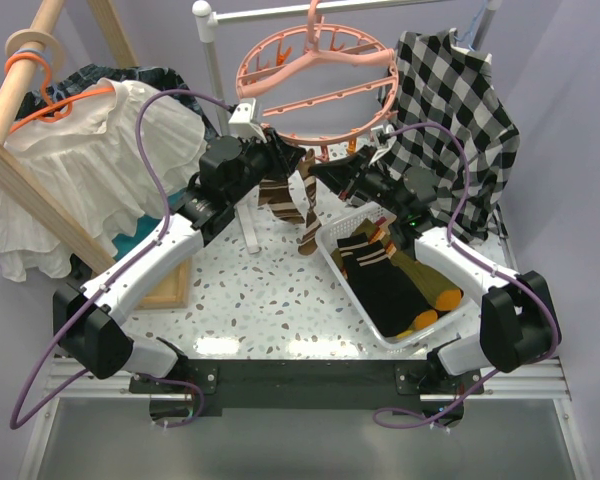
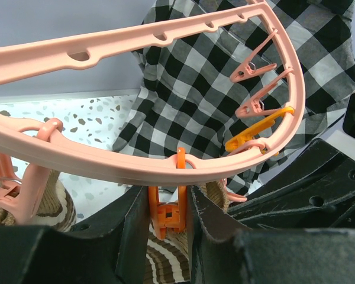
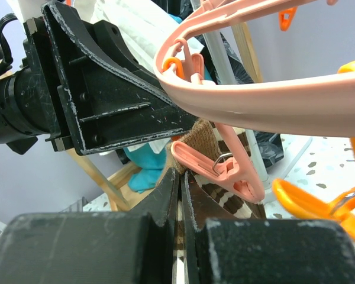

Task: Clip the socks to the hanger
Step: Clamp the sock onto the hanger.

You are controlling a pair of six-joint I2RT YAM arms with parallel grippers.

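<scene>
The left gripper's (image 2: 167, 204) jaws squeeze an orange clip (image 2: 165, 220) hanging from the pink drying ring's (image 2: 106, 160) near rim. The right gripper's (image 3: 180, 184) jaws, almost together, pinch a brown striped sock (image 3: 204, 137) just below. Other socks (image 1: 385, 285) lie in a white basket (image 1: 348, 293) on the speckled tabletop (image 1: 270, 290).

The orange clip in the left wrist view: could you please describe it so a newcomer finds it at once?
Follow the near rim of the salmon-pink hanger across the left wrist view. Near its middle the orange clip hangs from a loop, between the left gripper's fingers and above a brown striped sock. Its nearest neighbours are pink, outside the gripper.
</scene>
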